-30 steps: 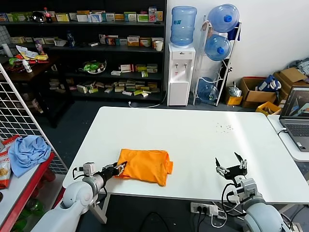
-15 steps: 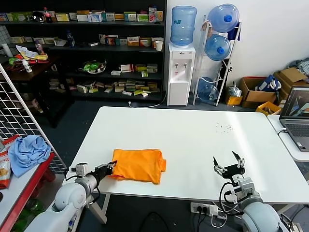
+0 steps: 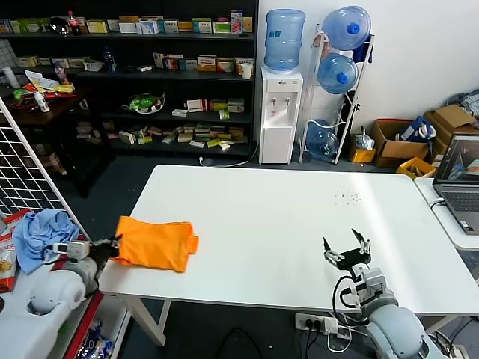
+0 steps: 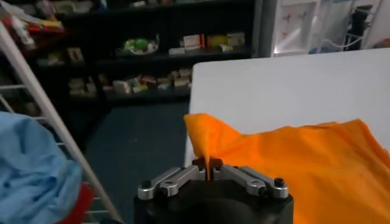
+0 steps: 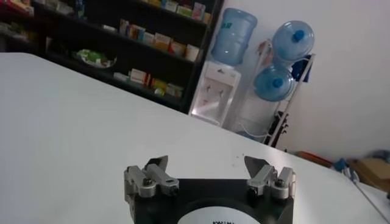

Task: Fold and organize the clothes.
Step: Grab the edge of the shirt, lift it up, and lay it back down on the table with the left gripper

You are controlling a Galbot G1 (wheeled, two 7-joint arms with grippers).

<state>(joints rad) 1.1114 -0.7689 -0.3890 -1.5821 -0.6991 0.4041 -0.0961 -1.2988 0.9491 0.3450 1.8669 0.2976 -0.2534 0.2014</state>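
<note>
The folded orange T-shirt [image 3: 156, 244] lies at the left edge of the white table [image 3: 284, 224], one corner hanging past the edge. My left gripper [image 3: 112, 244] is shut on that corner, just beyond the table's left edge. In the left wrist view the orange T-shirt [image 4: 292, 164] spreads over the table and a pinched fold runs down into my left gripper [image 4: 208, 168]. No lettering shows on the T-shirt. My right gripper [image 3: 344, 249] is open and empty above the table's front right part; in the right wrist view the right gripper [image 5: 206, 165] holds nothing.
A light blue cloth [image 3: 43, 235] lies on a red-edged stand left of the table, beside a white wire rack [image 3: 22, 179]. A laptop [image 3: 460, 179] sits on a side table at right. Shelves and a water dispenser [image 3: 281, 105] stand behind.
My left gripper has pulled the orange T-shirt leftward across the table to its left edge. My right gripper has shifted slightly left and away from me.
</note>
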